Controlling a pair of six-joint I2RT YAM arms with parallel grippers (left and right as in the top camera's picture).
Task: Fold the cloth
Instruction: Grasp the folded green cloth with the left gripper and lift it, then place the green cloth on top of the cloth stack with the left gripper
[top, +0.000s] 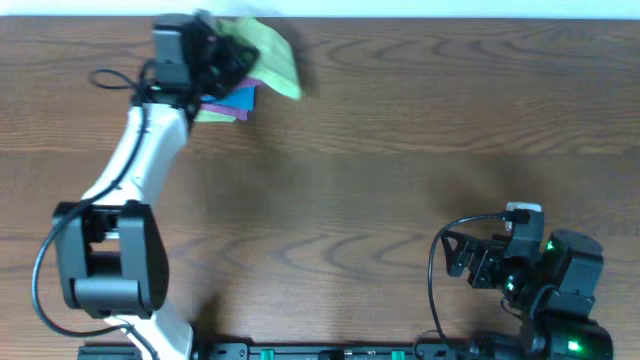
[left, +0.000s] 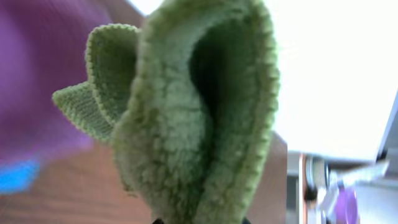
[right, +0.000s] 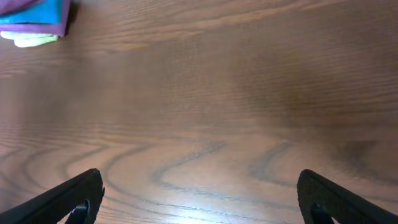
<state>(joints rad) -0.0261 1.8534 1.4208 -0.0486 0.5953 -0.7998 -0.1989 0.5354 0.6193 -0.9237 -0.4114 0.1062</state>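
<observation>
A green fleecy cloth (top: 268, 52) hangs bunched at the far left of the table, held up by my left gripper (top: 215, 55). In the left wrist view the green cloth (left: 193, 124) fills the middle of the frame, its folds rising from between my fingertips (left: 199, 219), which are shut on it. My right gripper (top: 462, 258) rests near the front right of the table, far from the cloth. In the right wrist view its fingers (right: 199, 199) are spread wide and empty over bare wood.
A stack of folded cloths, purple and blue (top: 232, 100) over a pale green one, lies under the left gripper; it also shows in the right wrist view (right: 37, 18). The table's far edge (top: 400, 20) runs just behind the cloth.
</observation>
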